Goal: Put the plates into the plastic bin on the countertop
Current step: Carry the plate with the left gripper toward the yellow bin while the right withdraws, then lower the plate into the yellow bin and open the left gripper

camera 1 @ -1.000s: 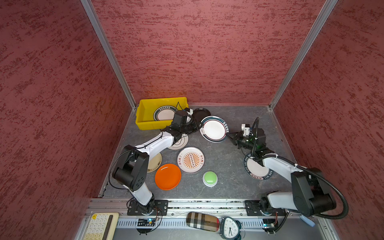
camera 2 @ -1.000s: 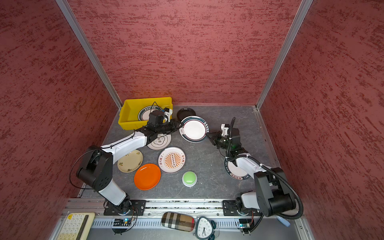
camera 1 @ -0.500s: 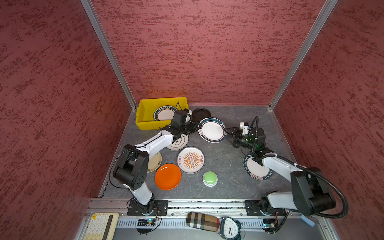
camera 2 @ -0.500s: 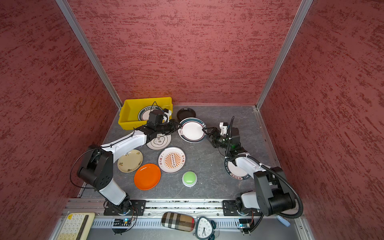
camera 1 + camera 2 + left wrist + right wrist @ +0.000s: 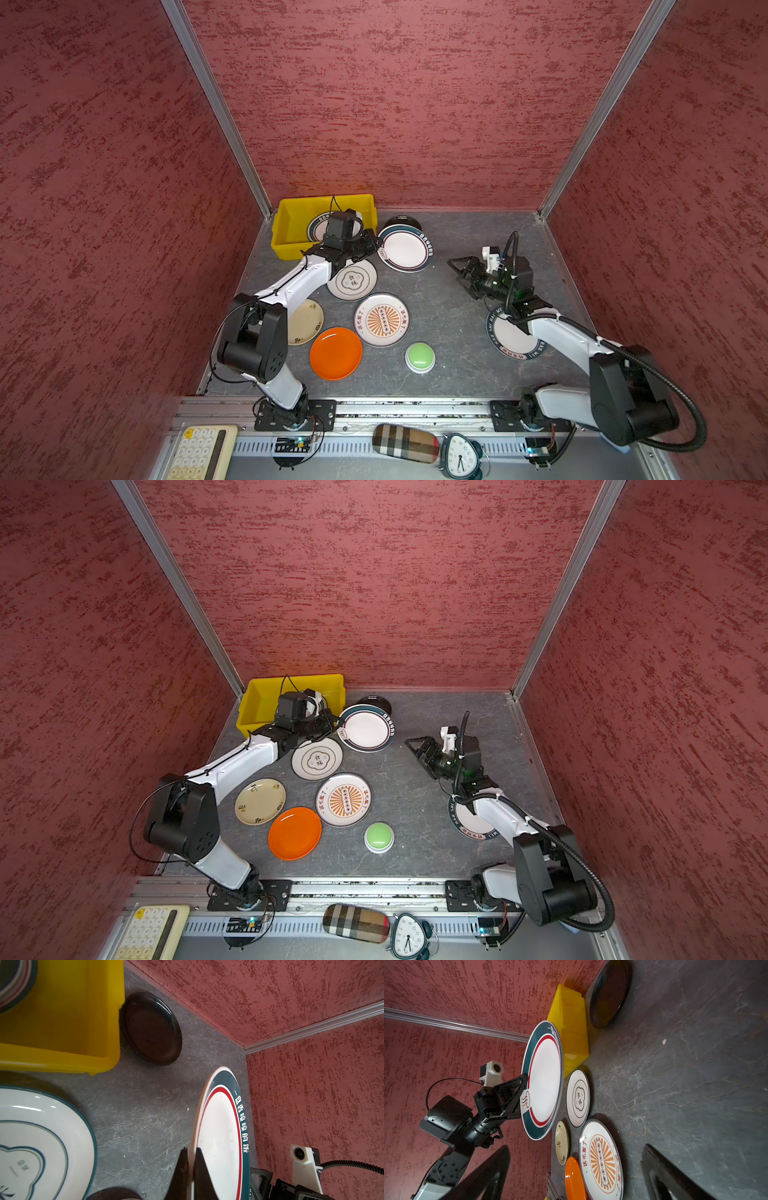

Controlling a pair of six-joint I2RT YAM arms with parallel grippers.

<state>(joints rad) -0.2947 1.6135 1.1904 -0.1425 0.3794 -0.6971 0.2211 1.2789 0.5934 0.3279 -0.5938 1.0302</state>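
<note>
My left gripper [image 5: 376, 244] pinches the rim of a green-rimmed plate [image 5: 405, 249], lifted off the grey veined countertop [image 5: 449, 332] just beside the yellow bin [image 5: 291, 224]. My right gripper [image 5: 459, 274] gapes wide, empty, nearby. Other plates [image 5: 381, 320] lie flat between red textured walls [image 5: 395, 104].

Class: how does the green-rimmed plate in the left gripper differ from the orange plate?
The green-rimmed plate is white with a red ring; the orange plate is plain. The green-rimmed plate hangs raised in the left gripper; the orange plate lies flat on the countertop. Both are round.
</note>
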